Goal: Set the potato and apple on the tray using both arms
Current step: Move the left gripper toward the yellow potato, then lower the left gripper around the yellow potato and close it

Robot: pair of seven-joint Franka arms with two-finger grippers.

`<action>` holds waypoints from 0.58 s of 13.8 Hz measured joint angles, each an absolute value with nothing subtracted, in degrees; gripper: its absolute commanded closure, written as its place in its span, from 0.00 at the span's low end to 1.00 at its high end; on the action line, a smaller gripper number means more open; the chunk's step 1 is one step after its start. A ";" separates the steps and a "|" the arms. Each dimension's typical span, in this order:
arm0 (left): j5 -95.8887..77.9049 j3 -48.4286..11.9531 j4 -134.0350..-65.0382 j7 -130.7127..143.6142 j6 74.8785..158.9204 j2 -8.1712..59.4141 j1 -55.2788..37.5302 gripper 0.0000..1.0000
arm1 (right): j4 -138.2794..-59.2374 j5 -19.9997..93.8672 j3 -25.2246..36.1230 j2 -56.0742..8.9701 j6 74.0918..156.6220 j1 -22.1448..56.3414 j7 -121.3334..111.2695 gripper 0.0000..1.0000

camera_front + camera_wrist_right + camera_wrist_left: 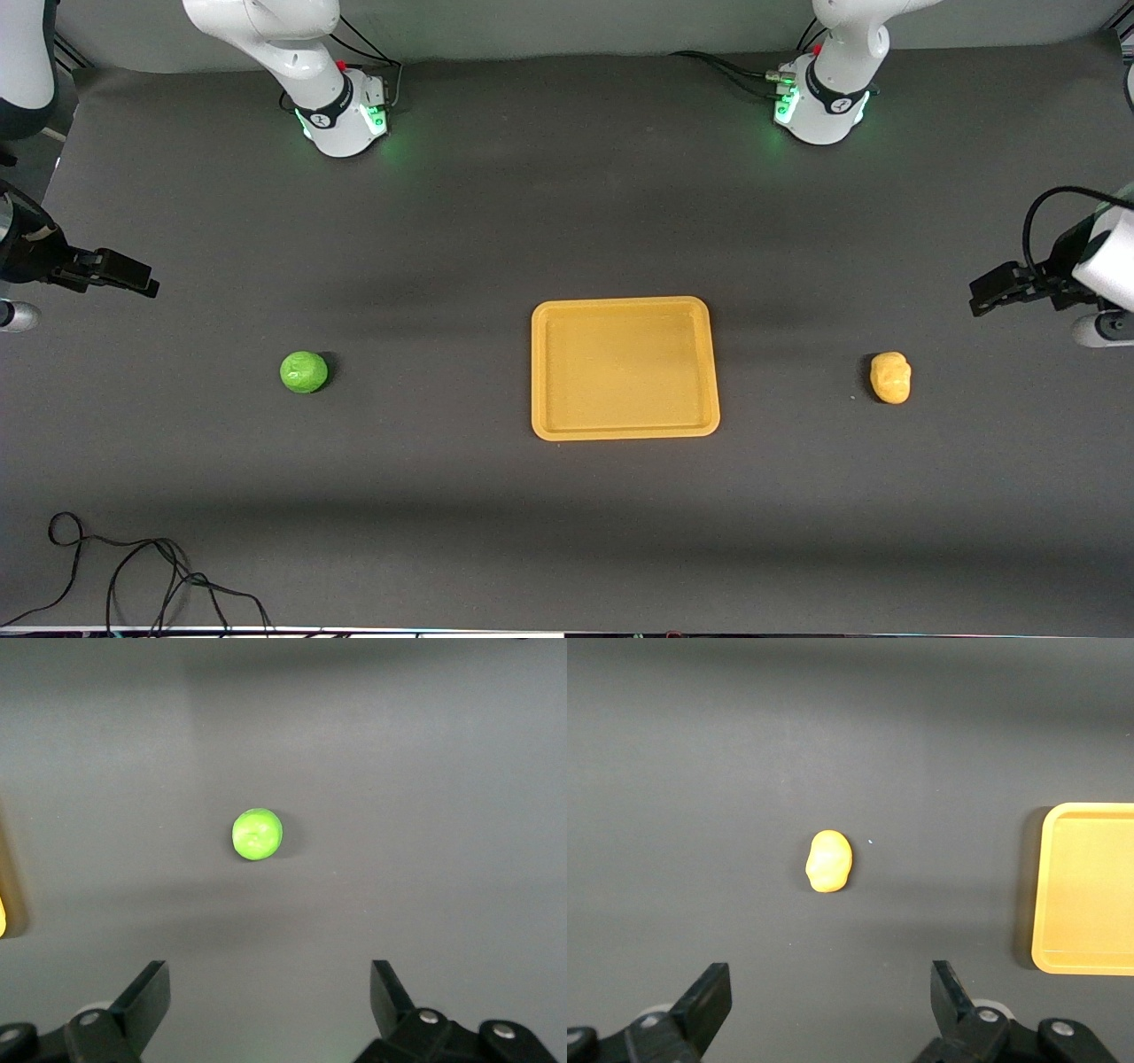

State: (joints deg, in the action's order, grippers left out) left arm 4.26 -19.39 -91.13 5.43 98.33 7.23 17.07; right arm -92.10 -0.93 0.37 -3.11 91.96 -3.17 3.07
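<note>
Matt dark grey cloth-like cover over the bench, faintly creased. Smooth orange-yellow plastic tray, low sheen. Lumpy, matt yellow-orange potato. Bright green apple, slightly dimpled, soft gloss. Glossy white plastic arm shells; matt black gripper parts with small metal screws.

— What do you have on the table?
— A dark grey mat covers it. Your orange-yellow tray lies flat mid-table, empty. The green apple sits toward the right arm's end, the potato toward the left arm's end, both well apart from the tray. A loose black cable curls nearest the front camera.
</note>
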 measured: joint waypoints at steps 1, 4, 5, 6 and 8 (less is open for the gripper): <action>4.93 -19.43 -91.13 5.43 98.55 8.27 16.77 0.00 | -92.11 -0.93 0.36 -3.11 91.96 -3.17 3.07 0.00; 5.69 -19.47 -91.21 5.43 99.29 12.39 16.44 0.00 | -92.11 -0.93 0.33 -3.12 91.94 -3.16 3.07 0.00; 5.80 -19.32 -91.29 5.43 101.13 14.44 16.51 0.00 | -92.11 -0.93 0.32 -3.12 91.94 -3.15 3.07 0.00; 5.87 -19.14 -91.46 5.43 103.79 16.67 16.61 0.00 | -92.12 -0.93 0.31 -3.12 91.94 -3.15 3.07 0.00; 6.46 -18.83 -91.76 5.43 108.68 21.29 16.78 0.00 | -92.13 -0.93 0.31 -3.12 91.93 -3.15 3.07 0.00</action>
